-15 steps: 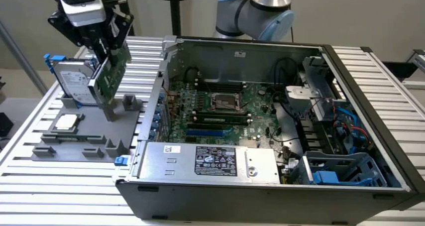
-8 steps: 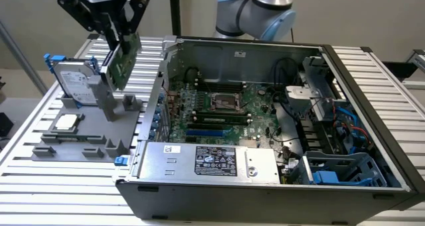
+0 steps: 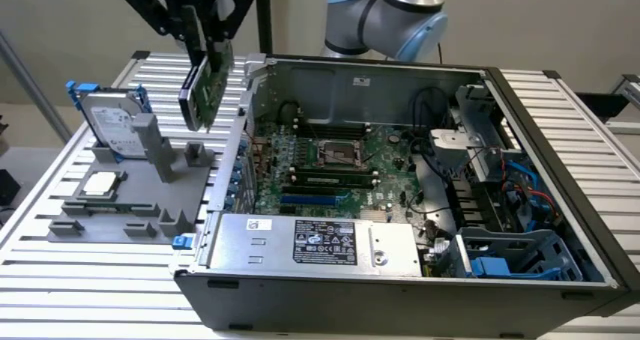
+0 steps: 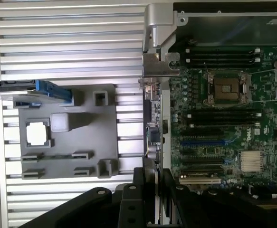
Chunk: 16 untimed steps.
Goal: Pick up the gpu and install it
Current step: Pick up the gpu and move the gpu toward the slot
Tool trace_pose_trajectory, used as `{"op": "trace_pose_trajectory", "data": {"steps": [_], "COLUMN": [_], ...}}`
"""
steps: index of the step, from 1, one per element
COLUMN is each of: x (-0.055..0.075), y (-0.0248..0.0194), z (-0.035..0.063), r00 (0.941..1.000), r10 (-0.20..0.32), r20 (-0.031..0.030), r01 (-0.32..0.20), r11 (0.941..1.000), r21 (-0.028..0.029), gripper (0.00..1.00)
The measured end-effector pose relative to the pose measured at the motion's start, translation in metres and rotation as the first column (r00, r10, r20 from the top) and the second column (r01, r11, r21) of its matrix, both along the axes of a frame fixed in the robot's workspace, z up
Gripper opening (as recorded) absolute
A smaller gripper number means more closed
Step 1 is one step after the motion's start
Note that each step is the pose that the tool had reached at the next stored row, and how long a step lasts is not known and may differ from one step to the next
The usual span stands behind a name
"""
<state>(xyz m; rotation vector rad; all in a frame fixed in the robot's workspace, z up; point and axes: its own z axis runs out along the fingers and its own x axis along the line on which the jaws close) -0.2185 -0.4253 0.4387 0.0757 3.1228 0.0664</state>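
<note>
While the end effector [image 3: 205,40] pinches the gpu [image 3: 203,89] above the computer case [image 3: 300,299] edge, it should hold the card straight and lower it gently toward the blue slot [image 3: 310,200].

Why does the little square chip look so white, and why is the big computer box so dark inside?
In the exterior view, light glares off the small square silver chip, and the open grey computer case has walls that shade its inside. In the wrist view the chip is washed out white, and the black pincer gripping the thin dark gpu card looks dark.
</note>
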Motion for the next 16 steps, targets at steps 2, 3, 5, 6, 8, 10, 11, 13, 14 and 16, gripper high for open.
{"op": "trace_pose_trajectory", "data": {"steps": [2,3,5,6,8,10,11,13,14,16], "x": [0.009,0.014,0.023,0.027,0.036,0.046,0.05,0.06,0.064,0.073], "y": [-0.0005,-0.0007,-0.0012,-0.0014,-0.0018,-0.0022,-0.0023,-0.0025,-0.0025,-0.0025], "z": [0.0001,0.0,0.0001,0.0001,0.0001,-0.0002,-0.0006,-0.0027,-0.0039,-0.0065], "r00": [1.0,1.0,1.0,1.0,1.0,1.0,1.0,1.0,1.0,1.0], "r10": [0.0,0.0,0.0,0.0,0.0,0.0,0.0,0.0,0.0,0.0], "r20": [-0.0026,-0.0038,-0.0057,-0.0063,-0.0071,-0.0073,-0.0073,-0.0073,-0.0073,-0.0073], "r01": [0.0,0.0,0.0,0.0,0.0,0.0,0.0,0.0,0.0,0.0], "r11": [1.0,1.0,1.0,1.0,1.0,1.0,1.0,1.0,1.0,1.0], "r21": [0.0,0.0001,0.0,-0.0001,-0.0001,-0.0001,-0.0002,-0.0011,-0.0018,-0.0032], "gripper": [0.0,0.0,0.0,0.0,0.0,0.0,0.0,0.0,0.0,0.0]}}
